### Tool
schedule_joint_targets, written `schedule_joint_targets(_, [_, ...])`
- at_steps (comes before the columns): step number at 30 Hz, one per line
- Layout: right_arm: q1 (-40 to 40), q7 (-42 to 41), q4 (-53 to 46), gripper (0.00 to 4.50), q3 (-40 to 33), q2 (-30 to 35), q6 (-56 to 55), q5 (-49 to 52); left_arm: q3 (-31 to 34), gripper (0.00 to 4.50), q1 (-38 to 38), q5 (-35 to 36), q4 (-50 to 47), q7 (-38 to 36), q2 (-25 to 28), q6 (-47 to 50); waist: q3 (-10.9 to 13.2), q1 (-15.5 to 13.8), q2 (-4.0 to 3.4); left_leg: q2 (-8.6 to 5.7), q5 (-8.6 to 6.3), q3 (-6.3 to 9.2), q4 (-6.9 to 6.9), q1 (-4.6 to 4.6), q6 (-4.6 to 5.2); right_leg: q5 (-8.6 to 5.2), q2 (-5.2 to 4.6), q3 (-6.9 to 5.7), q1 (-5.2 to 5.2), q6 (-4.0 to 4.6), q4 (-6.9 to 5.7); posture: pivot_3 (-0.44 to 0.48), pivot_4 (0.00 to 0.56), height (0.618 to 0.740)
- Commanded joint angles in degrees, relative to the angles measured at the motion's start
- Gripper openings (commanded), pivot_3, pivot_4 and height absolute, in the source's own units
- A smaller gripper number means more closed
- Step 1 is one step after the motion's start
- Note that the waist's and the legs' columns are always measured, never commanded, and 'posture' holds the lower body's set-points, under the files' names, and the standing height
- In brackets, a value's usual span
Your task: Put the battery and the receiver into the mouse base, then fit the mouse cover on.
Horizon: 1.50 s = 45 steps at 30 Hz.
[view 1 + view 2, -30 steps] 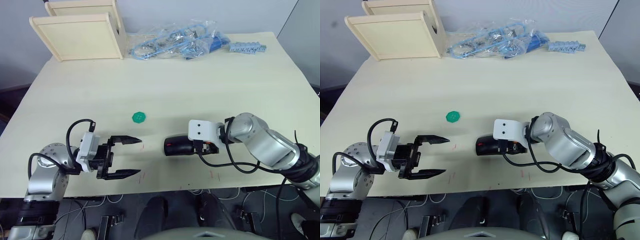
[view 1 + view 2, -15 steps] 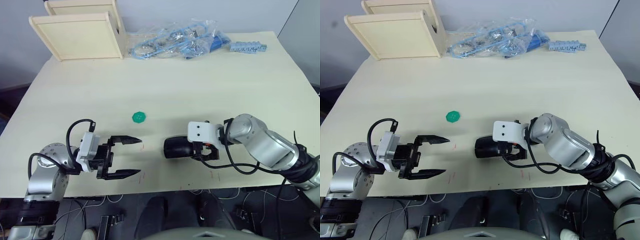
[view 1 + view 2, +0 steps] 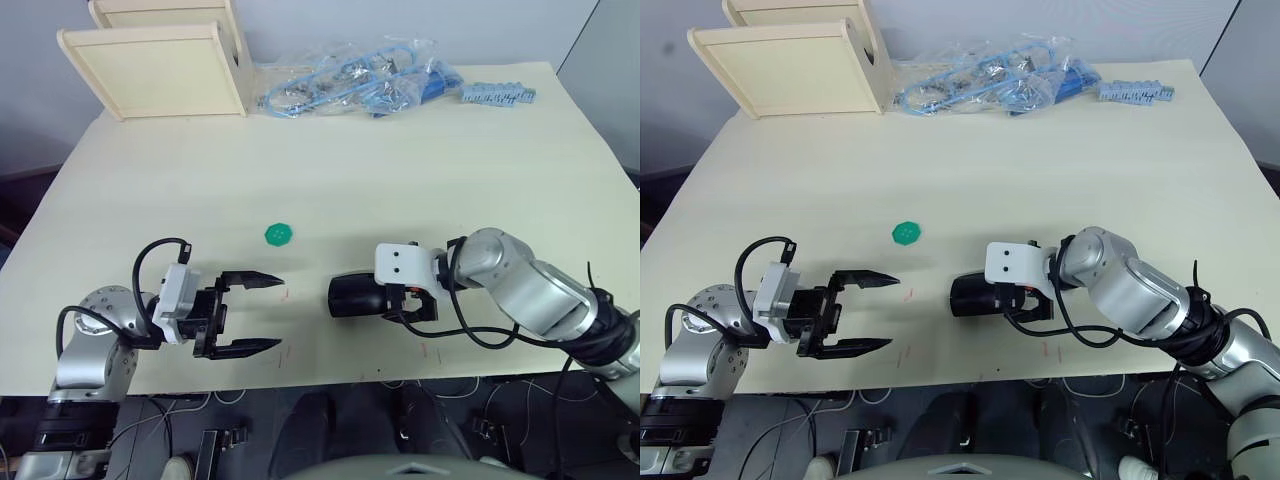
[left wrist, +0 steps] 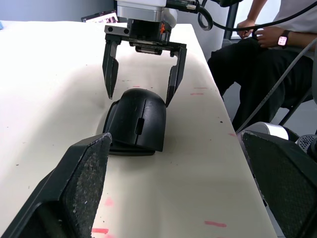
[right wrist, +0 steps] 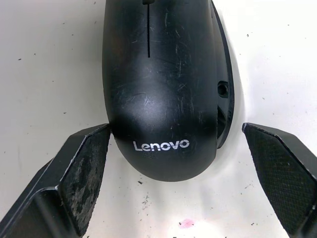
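A second ago a red patch showed on the black body under the right gripper (image 3: 385,300); now that patch is covered, and the mouse cover (image 5: 158,89) sits over the mouse base (image 5: 224,106), so the last step looks nearly or fully done; whether the shell is clicked home I cannot tell, since the right wrist view shows a strip of the base's edge along one side of the cover, which may mean it sits a little skewed. The left gripper (image 3: 252,314) has not shifted across the frames; it is held well above the table (image 3: 400,170) near the front edge, its two fingers spread wide and holding nothing, pointing toward the mouse from the robot's left. The right gripper's fingers are also spread, one on each side of the mouse's rounded tail end, with a gap visible on the far side in the left wrist view, so they bracket the cover rather than pinch it. The mouse lies near the table's front edge, between the two grippers, its long axis running left to right; the logo end faces the right gripper and the button end points toward the left one. A green disc (image 3: 279,234) lies further back on the table, well apart.
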<state>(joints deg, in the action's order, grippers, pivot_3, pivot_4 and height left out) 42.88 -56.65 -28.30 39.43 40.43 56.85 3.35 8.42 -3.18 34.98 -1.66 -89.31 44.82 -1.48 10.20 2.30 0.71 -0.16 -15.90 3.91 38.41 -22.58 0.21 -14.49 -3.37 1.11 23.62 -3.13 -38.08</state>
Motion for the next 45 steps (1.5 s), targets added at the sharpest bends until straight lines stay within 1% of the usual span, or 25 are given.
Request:
schedule_joint_targets(1, [-1.1, -0.2, -2.5, 4.46, -2.4, 1.3, -2.0, 0.5, 0.1, 4.5, -0.3, 0.3, -1.8, -0.7, 0.5, 0.2, 0.0, 0.0, 0.0, 0.0, 0.0, 0.0, 0.0, 0.0, 0.0, 0.0, 0.0, 0.0, 0.0, 0.0, 0.0, 0.0, 0.15, 0.74])
schedule_joint_targets(7, [-4.7, -0.5, -4.0, 4.46, -6.5, 3.5, -5.5, 1.9, 0.1, 4.5, -0.8, 0.4, -1.5, -1.0, 0.6, 0.4, 0.0, -0.1, 0.0, 0.0, 0.0, 0.01, 0.0, -0.03, 0.0, 0.0, 0.0, -0.03, 0.0, 0.0, 0.02, 0.0, 0.15, 0.74])
schedule_joint_targets(12, [-9.4, 0.1, -5.3, 4.46, -11.9, 4.0, -8.6, 4.3, 0.0, 4.5, -1.3, 0.3, -1.2, -1.3, 0.6, 0.4, 0.0, -0.1, 0.0, 0.0, 0.0, 0.02, 0.0, -0.03, 0.0, 0.0, 0.0, -0.04, -0.01, 0.0, 0.01, 0.0, 0.15, 0.74])
schedule_joint_targets(14, [-13.5, 0.3, -5.4, 4.46, -16.6, 2.5, -12.2, 7.6, -0.1, 4.5, -1.7, 0.2, -0.9, -1.5, 0.6, 0.2, 0.0, -0.2, 0.01, 0.0, 0.0, 0.01, 0.0, -0.03, 0.0, 0.0, 0.0, -0.03, -0.01, 0.0, 0.02, 0.0, 0.15, 0.74])
schedule_joint_targets(16, [-17.2, 0.4, -5.5, 4.46, -19.7, 2.5, -15.0, 8.9, -0.1, 4.5, -2.0, 0.1, -0.5, -1.9, 0.7, 0.1, 0.0, -0.3, 0.01, 0.0, 0.0, 0.03, 0.0, -0.04, 0.0, 0.0, 0.0, -0.05, -0.02, 0.0, 0.04, 0.0, 0.15, 0.74])
schedule_joint_targets(19, [-21.7, 0.2, -4.5, 4.46, -23.2, 1.1, -22.4, 10.8, -0.2, 4.5, -2.5, 0.1, -0.1, -2.1, 0.9, 0.1, 0.0, -0.4, 0.01, 0.0, 0.0, 0.0, 0.01, -0.05, 0.0, 0.0, -0.01, -0.04, -0.03, -0.01, 0.04, 0.0, 0.15, 0.74])
schedule_joint_targets(23, [-27.5, -0.1, -1.7, 4.46, -26.1, -0.7, -31.1, 12.2, -0.4, 4.5, -3.4, 0.0, 0.1, -2.3, 1.1, 0.4, 0.0, -0.4, 0.02, 0.0, 0.0, -0.09, 0.03, -0.03, 0.0, 0.01, 0.02, -0.06, -0.06, -0.01, 0.0, 0.0, 0.15, 0.74])
schedule_joint_targets(28, [-31.4, -1.7, 2.4, 4.46, -26.9, -2.4, -38.9, 13.0, -0.6, 4.5, -3.7, 0.2, -0.3, -2.3, 1.3, 0.8, 0.0, -0.2, 0.02, 0.02, 0.0, -0.21, 0.04, -0.01, 0.0, 0.01, 0.04, -0.01, -0.06, -0.01, -0.02, 0.0, 0.15, 0.74])
schedule_joint_targets(30, [-32.5, -2.6, 6.1, 4.46, -27.4, -3.9, -44.7, 13.4, -0.6, 4.5, -3.7, 0.3, -0.5, -2.5, 1.4, 0.9, 0.0, -0.2, 0.02, 0.03, 0.0, -0.23, 0.04, 0.0, 0.0, 0.01, 0.04, -0.01, -0.07, -0.01, -0.02, 0.0, 0.15, 0.74])
schedule_joint_targets(36, [-32.5, -4.2, 15.5, 4.46, -27.2, -6.5, -55.6, 11.6, -0.4, 4.5, -3.7, 0.6, -1.0, -2.8, 1.9, 0.9, 0.0, -0.3, 0.01, 0.09, 0.0, -0.31, 0.05, 0.02, 0.0, 0.01, 0.12, 0.02, -0.08, -0.01, -0.04, 0.0, 0.15, 0.74])
schedule_joint_targets(45, [-30.9, -3.8, 23.0, 4.46, -25.2, -9.2, -62.7, 7.0, -0.2, 4.5, -3.8, 0.9, -1.1, -3.2, 2.6, 0.4, 0.0, -0.3, 0.01, 0.28, 0.01, -0.39, 0.05, 0.08, -0.01, 0.08, 0.36, 0.08, -0.07, 0.13, -0.05, 0.0, 0.15, 0.74])
